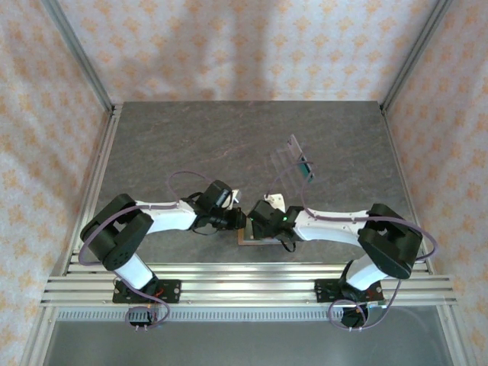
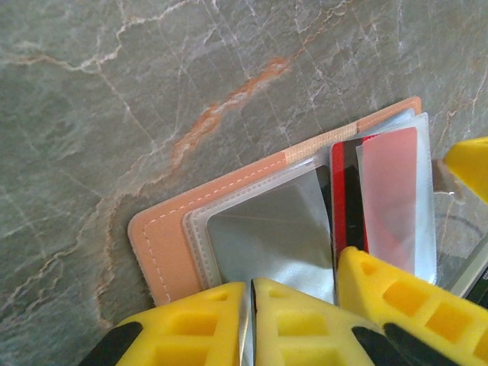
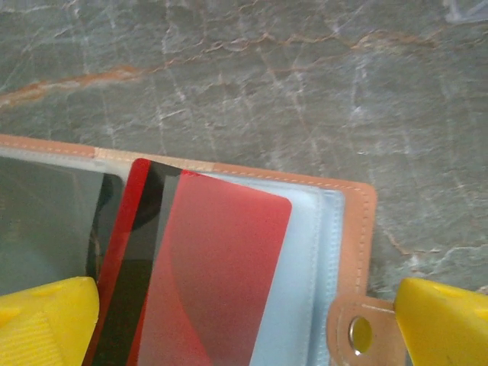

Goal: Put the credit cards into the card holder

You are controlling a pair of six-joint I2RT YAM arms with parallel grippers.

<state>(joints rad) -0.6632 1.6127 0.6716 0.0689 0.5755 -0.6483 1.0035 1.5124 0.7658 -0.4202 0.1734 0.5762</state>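
At the near edge of the table [image 1: 229,137], the card holder [image 2: 164,248] lies open, my left gripper [image 2: 248,320] pinching its clear sleeve, right gripper [image 3: 244,320] spread over a red card [image 3: 213,274]; mid-insertion I reckon, next push it deeper.

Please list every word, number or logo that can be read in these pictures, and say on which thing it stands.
None can be read. The red card shows only a black stripe, the card holder shows no print, and whatever is on the clear stand is too small to tell.
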